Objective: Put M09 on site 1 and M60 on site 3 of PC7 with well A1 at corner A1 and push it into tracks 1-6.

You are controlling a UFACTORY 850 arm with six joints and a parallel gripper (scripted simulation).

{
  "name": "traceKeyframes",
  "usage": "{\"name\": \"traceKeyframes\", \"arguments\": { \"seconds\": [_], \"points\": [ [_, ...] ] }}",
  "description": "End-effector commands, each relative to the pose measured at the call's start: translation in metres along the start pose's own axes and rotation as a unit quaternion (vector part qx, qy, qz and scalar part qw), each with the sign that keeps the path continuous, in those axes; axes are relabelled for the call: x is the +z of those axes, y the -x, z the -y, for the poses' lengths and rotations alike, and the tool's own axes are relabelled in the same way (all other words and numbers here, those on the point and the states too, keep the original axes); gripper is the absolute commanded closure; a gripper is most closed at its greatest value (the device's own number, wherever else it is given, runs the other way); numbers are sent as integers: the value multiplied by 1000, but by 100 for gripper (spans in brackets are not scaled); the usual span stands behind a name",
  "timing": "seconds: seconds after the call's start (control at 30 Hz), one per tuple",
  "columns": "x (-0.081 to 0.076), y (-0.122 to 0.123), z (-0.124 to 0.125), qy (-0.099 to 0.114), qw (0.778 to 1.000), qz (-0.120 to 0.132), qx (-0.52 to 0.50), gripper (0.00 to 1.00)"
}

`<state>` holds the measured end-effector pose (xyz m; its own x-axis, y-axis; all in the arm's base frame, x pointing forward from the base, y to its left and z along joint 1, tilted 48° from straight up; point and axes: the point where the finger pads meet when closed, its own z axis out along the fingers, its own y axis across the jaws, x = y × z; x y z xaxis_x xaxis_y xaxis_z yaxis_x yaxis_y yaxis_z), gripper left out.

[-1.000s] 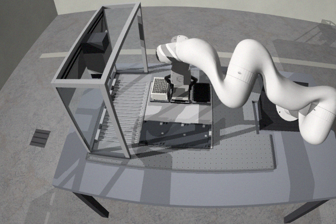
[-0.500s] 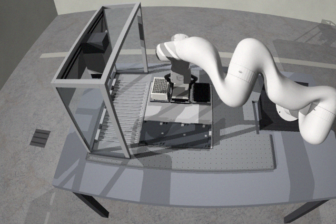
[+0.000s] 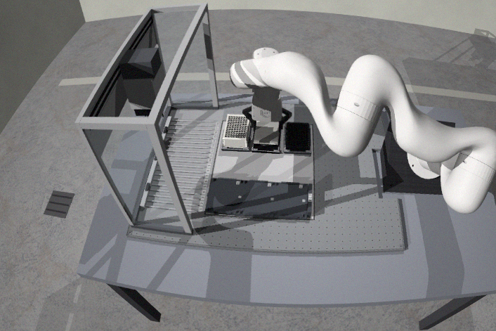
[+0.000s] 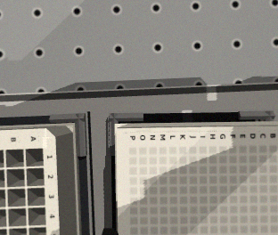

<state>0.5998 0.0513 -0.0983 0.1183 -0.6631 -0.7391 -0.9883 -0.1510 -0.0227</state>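
My gripper reaches straight down over the middle nest S2 and is shut on M60, the pale 384-well plate. The wrist view shows its row letters A to P along the far edge. The nest's dark rim shows just beyond that edge; I cannot tell whether the plate rests in the nest. One of my fingertips just shows at the bottom edge of the wrist view. M09, the pale deep-well block, sits in the left nest and shows in the wrist view. M06, a dark plate, sits in the right nest. The carrier PC7 lies on the apron, its sites bare.
The loading rails run under the instrument's grey frame at the left of the apron. The carrier lies in front of the rails' nearer end. A perforated breadboard covers the table around the apron.
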Motion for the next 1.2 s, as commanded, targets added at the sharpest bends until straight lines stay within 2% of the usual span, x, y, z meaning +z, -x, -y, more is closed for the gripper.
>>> {"name": "traceKeyframes", "arguments": {
  "seconds": [0.0,1.17],
  "points": [
    [-8,0,1,-1,1000,0,0,100],
    [-58,0,1,-1,1000,0,0,100]
  ]
}}
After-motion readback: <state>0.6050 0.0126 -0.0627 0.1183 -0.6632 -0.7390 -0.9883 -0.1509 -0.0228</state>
